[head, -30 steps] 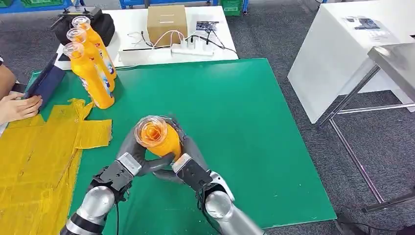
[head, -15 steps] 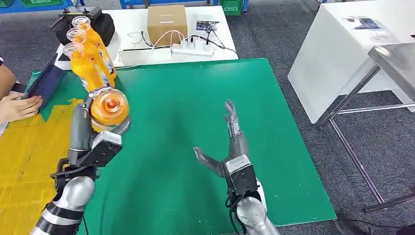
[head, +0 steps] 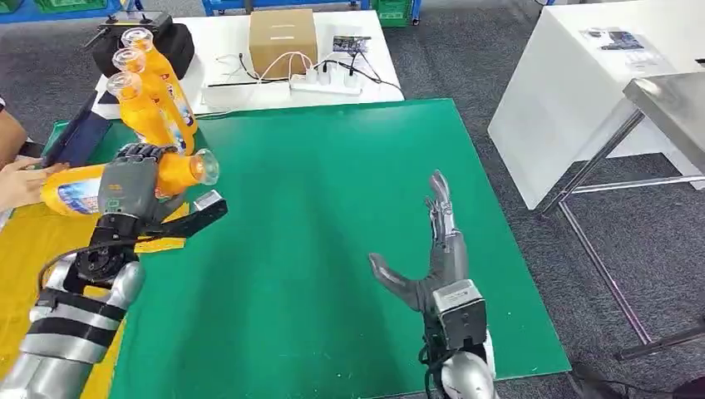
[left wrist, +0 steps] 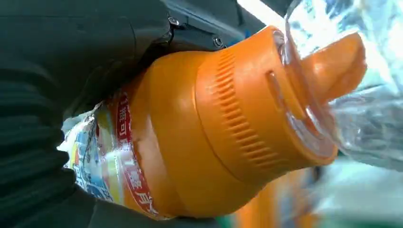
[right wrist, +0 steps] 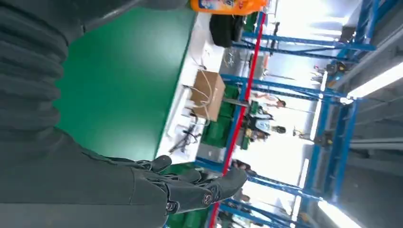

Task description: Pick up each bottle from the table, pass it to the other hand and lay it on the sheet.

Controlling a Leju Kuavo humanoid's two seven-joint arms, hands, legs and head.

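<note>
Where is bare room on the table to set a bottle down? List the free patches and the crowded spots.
Free: the green mat between the held bottle in the left robot hand and the open right robot hand; also its far right corner. Crowded: the far left corner with three standing bottles, and the yellow sheet near a person's hand.

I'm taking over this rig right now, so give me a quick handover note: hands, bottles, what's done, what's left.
Left hand holds one orange bottle on its side above the yellow sheet.
Right hand is open over the green table, holding nothing.
Three bottles stand upright at the table's far left corner.
Done: pick-up and handover of this bottle.
Left: lay it on the sheet, then handle the other three.
</note>
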